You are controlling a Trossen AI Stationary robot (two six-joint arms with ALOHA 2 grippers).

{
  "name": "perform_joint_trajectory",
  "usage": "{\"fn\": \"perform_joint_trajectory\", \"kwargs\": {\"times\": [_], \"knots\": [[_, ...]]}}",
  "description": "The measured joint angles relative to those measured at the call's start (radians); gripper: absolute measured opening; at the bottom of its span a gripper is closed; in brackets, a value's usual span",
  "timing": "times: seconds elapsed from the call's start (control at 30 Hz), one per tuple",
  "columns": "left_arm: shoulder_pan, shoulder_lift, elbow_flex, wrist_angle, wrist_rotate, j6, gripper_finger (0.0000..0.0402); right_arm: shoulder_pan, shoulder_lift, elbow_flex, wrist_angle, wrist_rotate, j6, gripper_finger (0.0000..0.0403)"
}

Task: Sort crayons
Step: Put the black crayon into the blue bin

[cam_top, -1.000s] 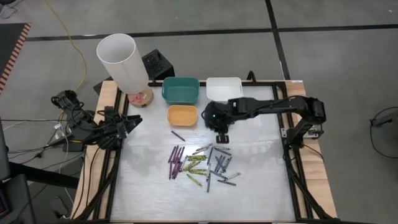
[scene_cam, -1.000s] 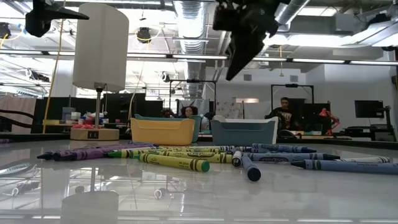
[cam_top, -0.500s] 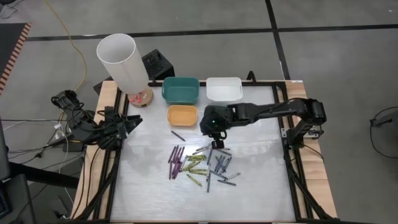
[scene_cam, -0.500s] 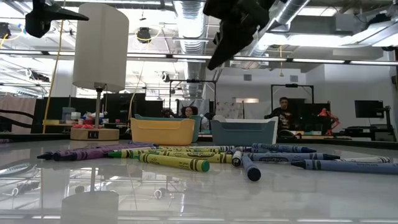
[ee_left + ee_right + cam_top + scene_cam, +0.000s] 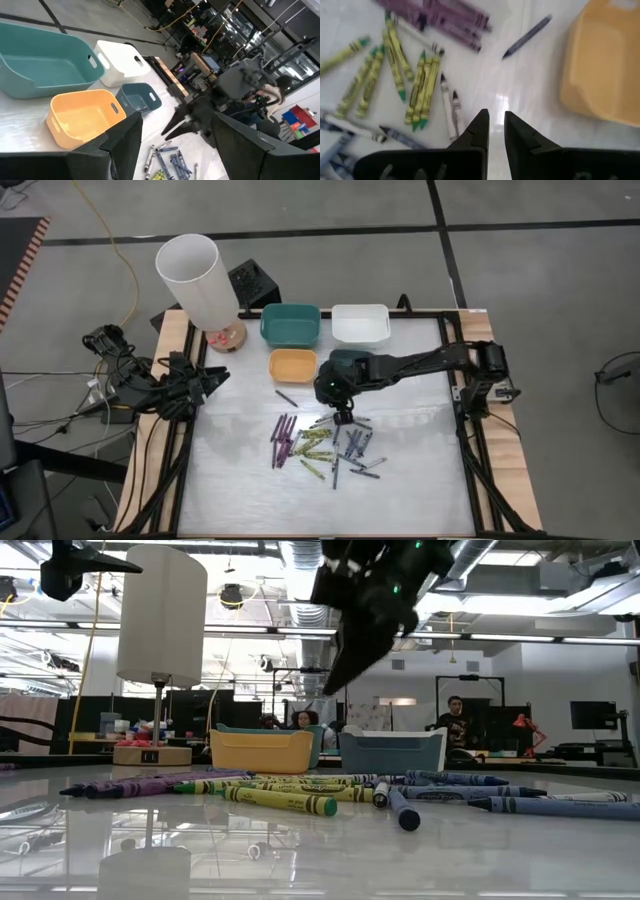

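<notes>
At the left edge of the high view, the left gripper (image 5: pixel 215 375) waits over the rim of the pale glossy bench (image 5: pixel 420 470), its jaws about half open and empty. A tall white cylinder lamp (image 5: pixel 197 280) stands in the upper left, with a teal plastic bin (image 5: pixel 290 324), an orange plastic bin (image 5: pixel 293 366) and a white plastic bin (image 5: pixel 360 324) along the top. In the centre, the short wax crayons (image 5: pixel 322 444) lie scattered in purple, yellow-green, grey and blue. The right gripper (image 5: pixel 343 416) hangs just above their upper edge, jaws nearly closed with a narrow gap, grasping nothing.
</notes>
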Motion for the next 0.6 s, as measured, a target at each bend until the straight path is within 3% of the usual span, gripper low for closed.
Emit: {"fn": "perform_joint_trajectory", "kwargs": {"times": [0.37, 0.6], "knots": [[0.0, 0.0, 0.0, -0.018, 0.022, -0.024, 0.0226, 0.028, 0.095, 0.0, -0.005, -0.006, -0.068, 0.0056], [0.0, 0.0, 0.0, -0.019, 0.034, -0.024, 0.0226, 0.032, 0.108, 0.0, -0.009, -0.007, -0.085, 0.0093]]}}
